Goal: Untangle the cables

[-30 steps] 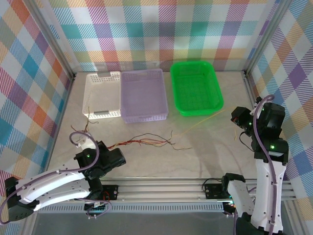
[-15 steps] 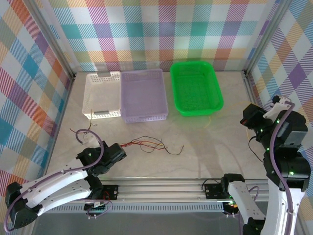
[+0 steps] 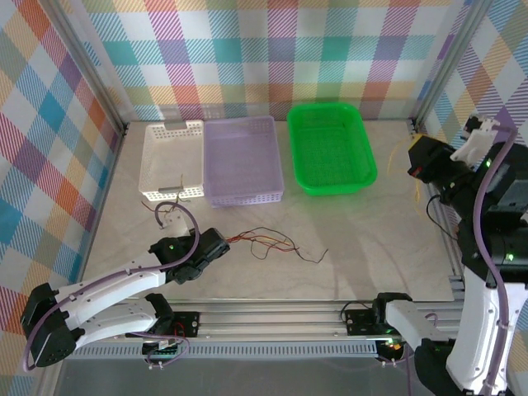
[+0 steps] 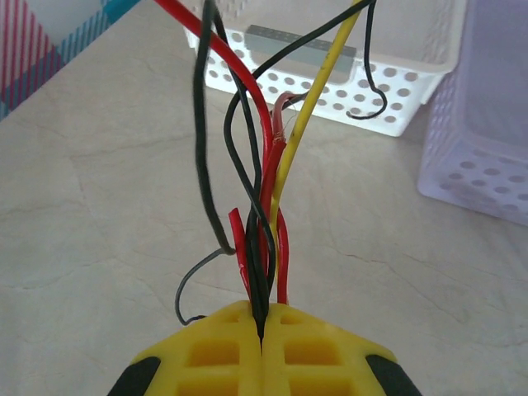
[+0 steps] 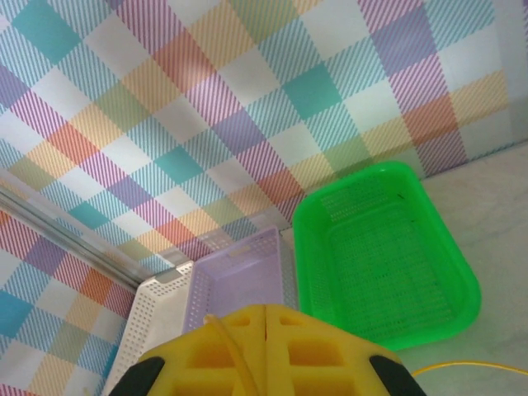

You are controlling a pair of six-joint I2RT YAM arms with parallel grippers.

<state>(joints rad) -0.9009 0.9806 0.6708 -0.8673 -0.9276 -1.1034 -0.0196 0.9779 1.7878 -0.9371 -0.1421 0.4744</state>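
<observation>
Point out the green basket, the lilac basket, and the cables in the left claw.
green basket (image 3: 330,153), top external view, bare mesh floor.
lilac basket (image 3: 243,161), top external view, bare floor.
cables (image 4: 270,169), left wrist view, red strand mid-bundle.

The cables (image 4: 260,256) are thin, hair-like wires in red, black and yellow. The bunch is pinched between the closed pads of the left gripper (image 4: 262,330). Just ahead of this gripper the strands cross and twist around each other. Farther from it they spread apart and curve in different directions. In the top view, red and dark strands stick out in the air to the right of this gripper, with loose ends fanning out and one dark strand reaching farthest. One single yellow cable (image 5: 227,338) comes out between the shut pads of the right gripper (image 5: 266,330), well apart from the bunch.
</observation>
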